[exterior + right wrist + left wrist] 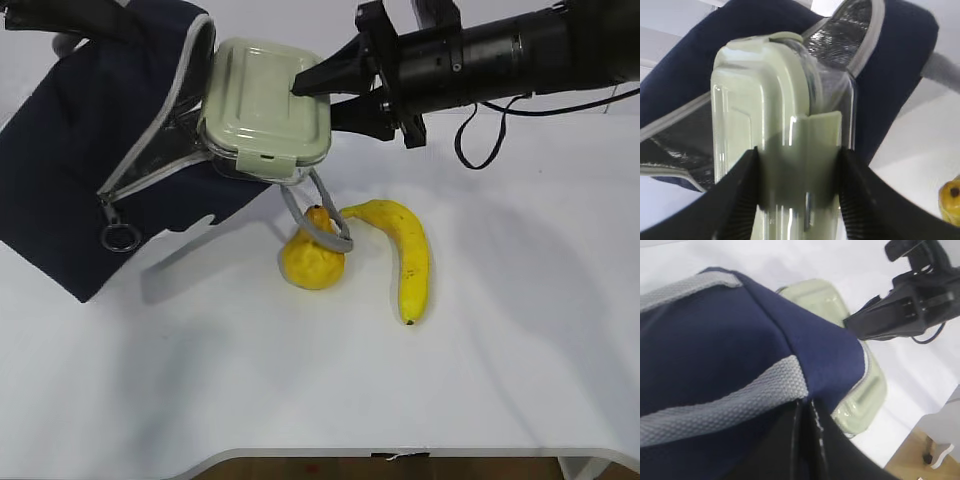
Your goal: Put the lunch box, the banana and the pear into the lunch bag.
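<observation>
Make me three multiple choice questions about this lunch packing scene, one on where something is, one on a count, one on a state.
1. Where is the pear?
A. inside the lunch bag
B. on the table beside the banana
C. on the lunch box

2. How many fruits lie on the table?
A. one
B. two
C. three

3. What is the right pincer doing?
A. clamping the lunch box
B. hanging open and empty
C. gripping the banana

Answers: 1 B, it sits left of the banana. 2 B, only pear and banana. 3 A, its jaws press both faces of the lunch box at the mouth of the lunch bag.
</observation>
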